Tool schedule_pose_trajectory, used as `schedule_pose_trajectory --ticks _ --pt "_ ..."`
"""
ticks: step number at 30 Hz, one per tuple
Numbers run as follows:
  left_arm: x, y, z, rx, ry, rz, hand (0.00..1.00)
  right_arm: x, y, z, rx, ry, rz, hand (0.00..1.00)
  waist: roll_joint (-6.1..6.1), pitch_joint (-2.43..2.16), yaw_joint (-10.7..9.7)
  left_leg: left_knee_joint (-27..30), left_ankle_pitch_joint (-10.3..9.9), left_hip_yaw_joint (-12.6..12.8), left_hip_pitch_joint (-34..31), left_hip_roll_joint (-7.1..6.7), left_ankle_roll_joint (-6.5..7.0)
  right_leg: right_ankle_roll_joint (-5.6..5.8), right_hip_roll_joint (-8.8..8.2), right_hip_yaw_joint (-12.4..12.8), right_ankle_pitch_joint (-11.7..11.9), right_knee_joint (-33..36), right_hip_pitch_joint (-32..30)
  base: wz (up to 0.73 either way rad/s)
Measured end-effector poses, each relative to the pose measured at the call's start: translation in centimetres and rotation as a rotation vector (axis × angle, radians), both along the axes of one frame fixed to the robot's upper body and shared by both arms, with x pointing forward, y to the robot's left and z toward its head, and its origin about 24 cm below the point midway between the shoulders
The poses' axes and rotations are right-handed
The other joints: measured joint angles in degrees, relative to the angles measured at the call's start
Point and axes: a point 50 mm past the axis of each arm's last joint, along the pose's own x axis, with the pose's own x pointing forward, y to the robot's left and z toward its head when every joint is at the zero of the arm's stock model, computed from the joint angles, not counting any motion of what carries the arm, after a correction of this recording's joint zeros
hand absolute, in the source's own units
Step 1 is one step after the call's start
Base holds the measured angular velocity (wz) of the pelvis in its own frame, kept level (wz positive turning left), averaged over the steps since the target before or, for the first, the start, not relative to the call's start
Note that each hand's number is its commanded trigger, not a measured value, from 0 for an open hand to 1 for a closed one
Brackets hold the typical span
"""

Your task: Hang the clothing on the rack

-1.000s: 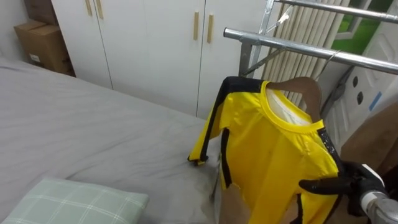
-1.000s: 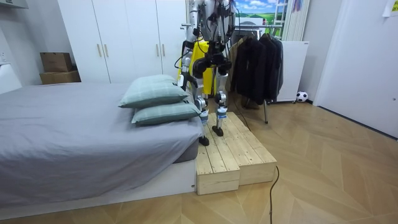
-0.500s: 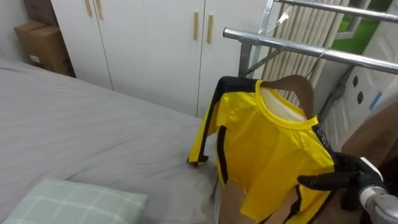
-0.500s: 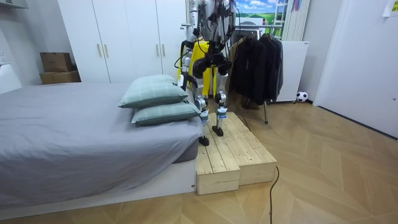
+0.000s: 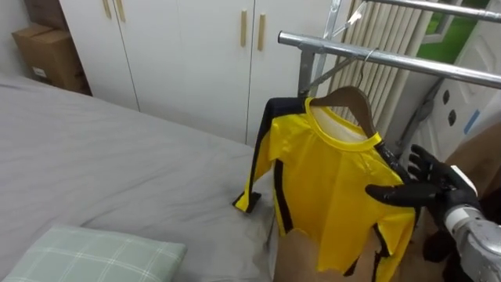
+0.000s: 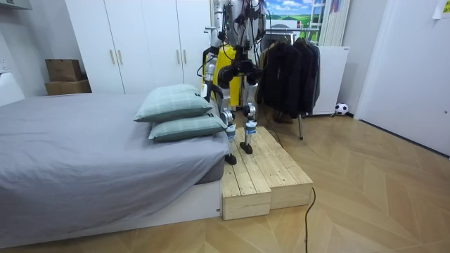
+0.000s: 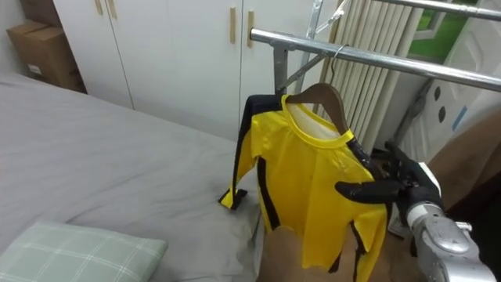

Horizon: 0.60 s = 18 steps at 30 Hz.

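Observation:
A yellow shirt (image 5: 337,188) with black trim hangs on a wooden hanger (image 5: 344,98). The hanger's hook sits over the metal rail (image 5: 407,64) near the rail's left end. My right hand (image 5: 430,184) is at the shirt's right shoulder and sleeve; its fingers are spread straight and its thumb points left against the cloth. In the room view I stand on a wooden platform (image 6: 264,169) between the bed and the rail, facing the rail. My left hand (image 6: 205,89) hangs low at my side there.
The grey bed (image 5: 117,172) with a checked pillow (image 5: 86,254) lies to my left. White wardrobe doors (image 5: 180,55) and a cardboard box (image 5: 51,51) stand behind it. Dark clothes (image 6: 292,67) hang further along the rail.
The hanger with the shirt has slid left along the rail. My right hand has risen with it and its fingers have spread out.

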Motion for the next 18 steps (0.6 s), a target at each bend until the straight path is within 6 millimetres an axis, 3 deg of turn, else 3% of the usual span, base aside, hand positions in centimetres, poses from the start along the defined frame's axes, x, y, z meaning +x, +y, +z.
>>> schedule_pose_trajectory --ticks 7,18 --pt "0.00 -0.19 -0.06 -0.006 0.000 0.002 0.00 0.25 0.26 0.65 0.073 -0.046 -0.016 0.00 0.69 0.03 0.0 -0.3 0.0 0.2 0.0 0.06 -0.01 -0.06 0.01 -0.1 0.1 -0.1 -0.1 -0.01" --pt "-0.03 -0.29 -0.10 -0.008 0.000 0.003 0.00 0.40 0.38 1.09 0.112 -0.074 -0.037 0.00 0.68 0.03 -0.1 -0.3 0.0 0.2 0.0 0.01 -0.01 0.03 -0.31 0.0 0.0 -0.1 -0.2 0.00"
